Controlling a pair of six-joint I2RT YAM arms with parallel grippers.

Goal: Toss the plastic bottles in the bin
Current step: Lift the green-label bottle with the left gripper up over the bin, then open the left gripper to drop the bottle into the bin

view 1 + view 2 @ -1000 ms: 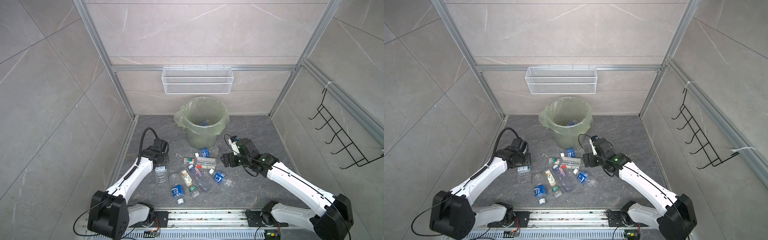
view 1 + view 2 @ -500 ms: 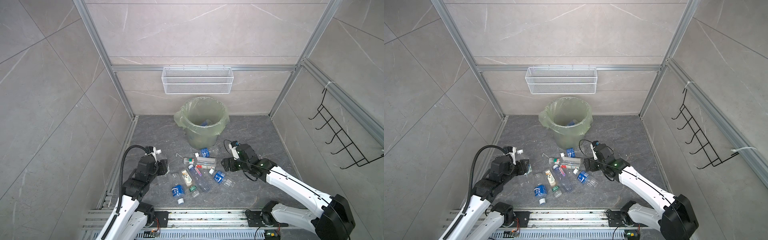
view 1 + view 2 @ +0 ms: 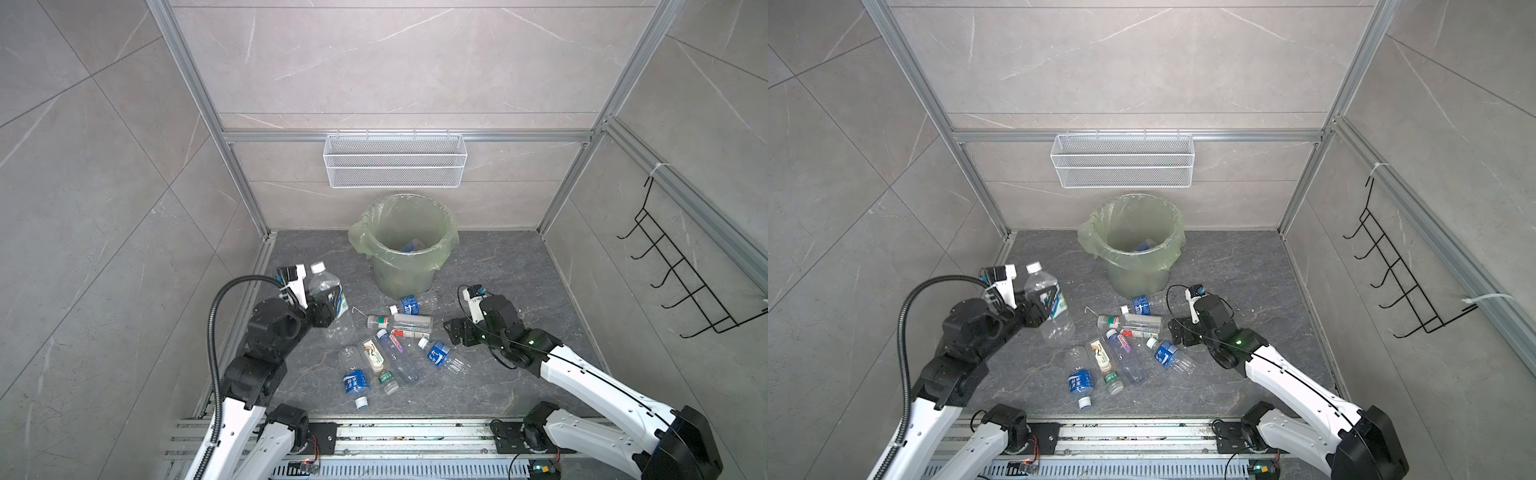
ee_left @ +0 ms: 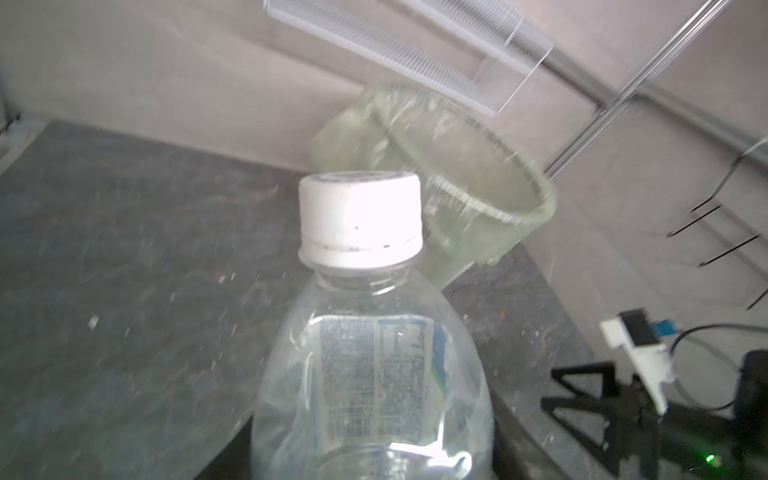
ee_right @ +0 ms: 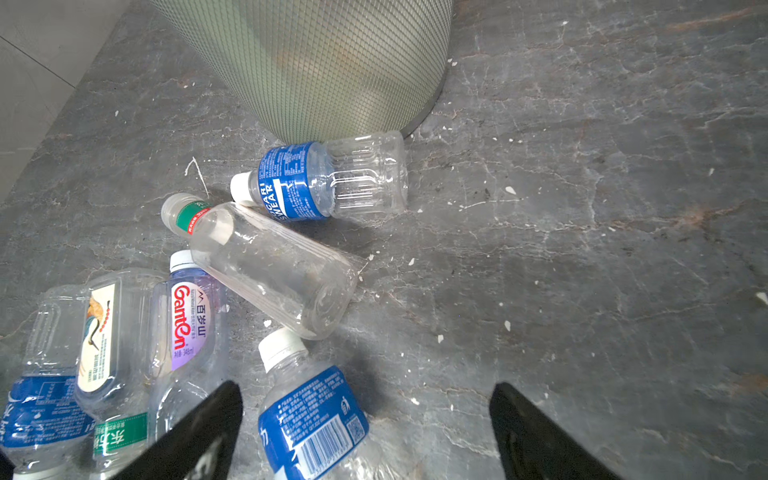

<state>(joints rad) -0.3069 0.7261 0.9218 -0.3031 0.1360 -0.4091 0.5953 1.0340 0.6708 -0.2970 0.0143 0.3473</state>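
Clear plastic bottle with white cap (image 3: 322,286), clamped mid-body in left gripper (image 3: 329,303), hangs off the grey floor (image 3: 498,270), left of round pale green bag-lined bin (image 3: 402,272). Carry it above the rim before releasing. Right gripper (image 5: 365,390) gapes empty over other scattered bottles (image 3: 395,349).

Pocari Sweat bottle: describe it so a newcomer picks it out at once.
Start at the round pale green plastic bin near the back wall. At its foot, lying on its side, is a small clear plastic bottle with a blue label and white cap. It alone rests against the bin; the other floor bottles lie farther out in a loose cluster.
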